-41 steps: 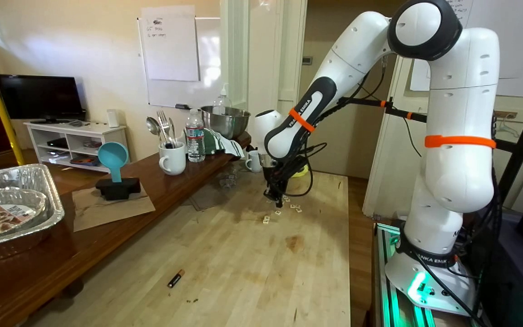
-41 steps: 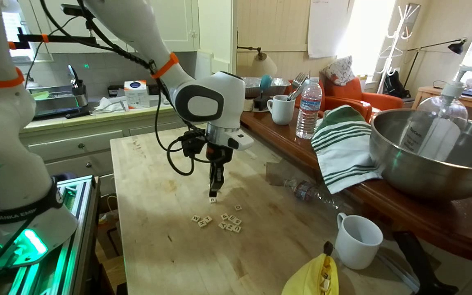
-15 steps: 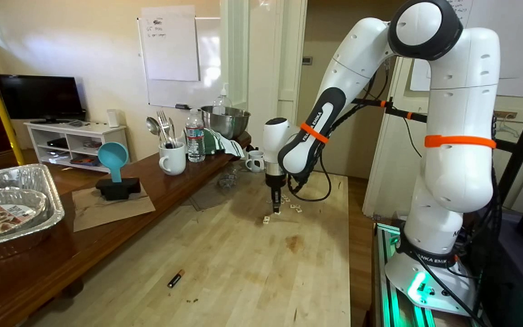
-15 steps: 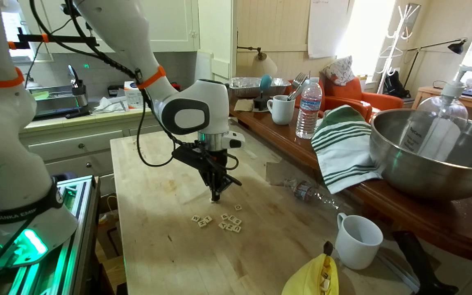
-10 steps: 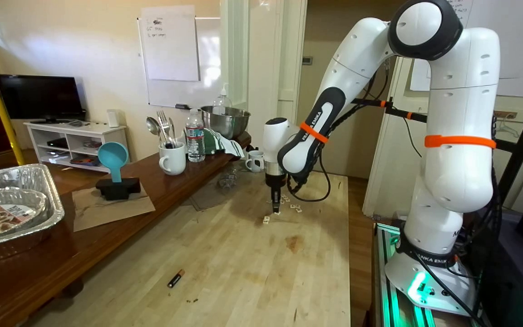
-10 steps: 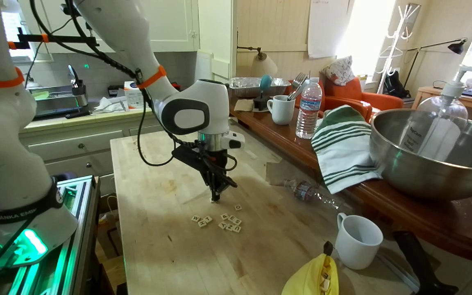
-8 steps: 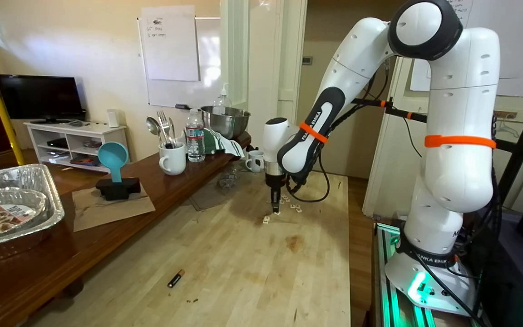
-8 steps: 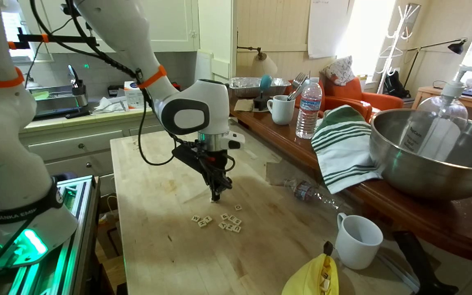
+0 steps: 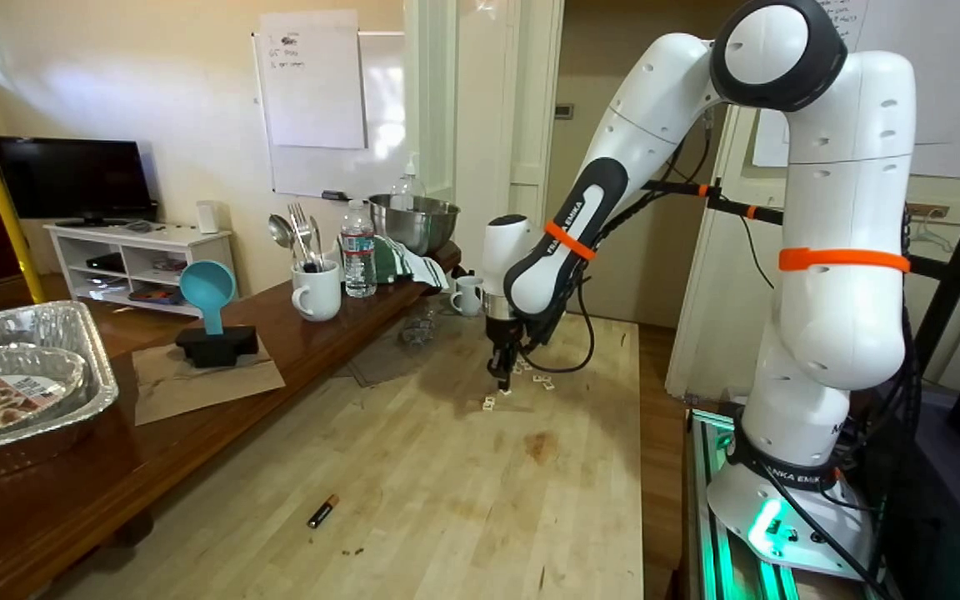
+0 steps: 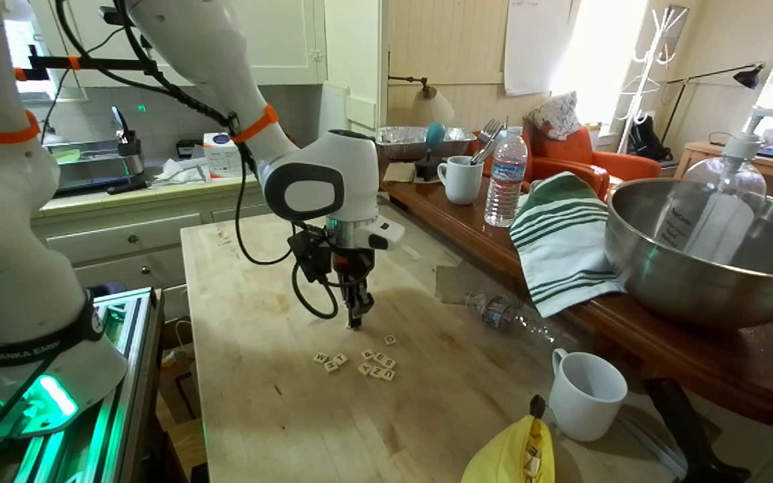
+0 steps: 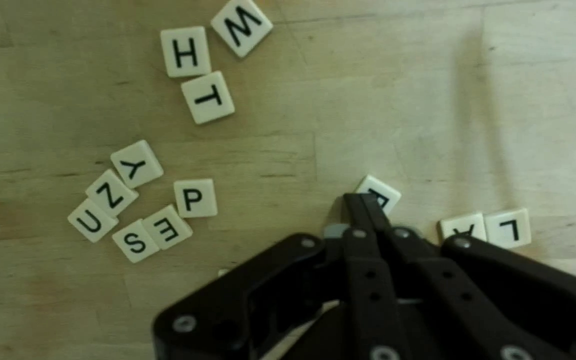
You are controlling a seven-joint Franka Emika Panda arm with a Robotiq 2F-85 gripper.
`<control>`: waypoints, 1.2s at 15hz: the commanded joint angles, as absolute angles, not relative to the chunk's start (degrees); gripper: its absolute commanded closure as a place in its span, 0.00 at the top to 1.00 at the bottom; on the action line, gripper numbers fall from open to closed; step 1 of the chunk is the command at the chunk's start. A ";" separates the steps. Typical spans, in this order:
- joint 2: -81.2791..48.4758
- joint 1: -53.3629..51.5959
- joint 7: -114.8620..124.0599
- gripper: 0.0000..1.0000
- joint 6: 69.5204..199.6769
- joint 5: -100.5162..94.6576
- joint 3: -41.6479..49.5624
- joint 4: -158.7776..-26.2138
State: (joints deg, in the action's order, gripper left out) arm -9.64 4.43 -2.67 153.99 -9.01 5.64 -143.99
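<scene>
My gripper (image 11: 360,195) is shut and points straight down, its two black fingertips pressed together with nothing between them. The tips are over the edge of a cream letter tile marked R (image 11: 386,192) and hide part of it; whether they touch it cannot be told. The gripper is low at the table in both exterior views (image 9: 504,386) (image 10: 355,326). Right of the tips in the wrist view are an A tile (image 11: 460,225), partly hidden, and an L tile (image 11: 510,229). To the left lie a P tile (image 11: 196,198), a T tile (image 11: 208,97) and several other tiles.
The wooden table (image 9: 447,517) also bears a battery (image 9: 323,511), an O tile (image 10: 390,340), a yellow pouch with tiles inside (image 10: 507,453), a white mug (image 10: 588,396) and a clear bottle lying down (image 10: 504,314). A raised brown counter (image 9: 363,333) runs along one side.
Since 2.7 s ago the gripper has stayed low over the R tile. Over the last half second the wrist has turned while the fingertips stay at nearly the same spot.
</scene>
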 commanded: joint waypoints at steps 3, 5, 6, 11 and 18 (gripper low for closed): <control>-12.31 3.80 5.17 0.00 153.73 -4.01 5.32 -142.07; -12.54 3.67 7.11 0.00 153.54 -2.89 5.32 -141.73; -12.62 3.87 7.34 0.00 153.19 -1.33 4.99 -141.50; -13.10 3.80 9.92 0.00 152.93 2.87 4.75 -140.82; -13.51 3.77 12.51 0.00 151.95 6.75 4.31 -140.11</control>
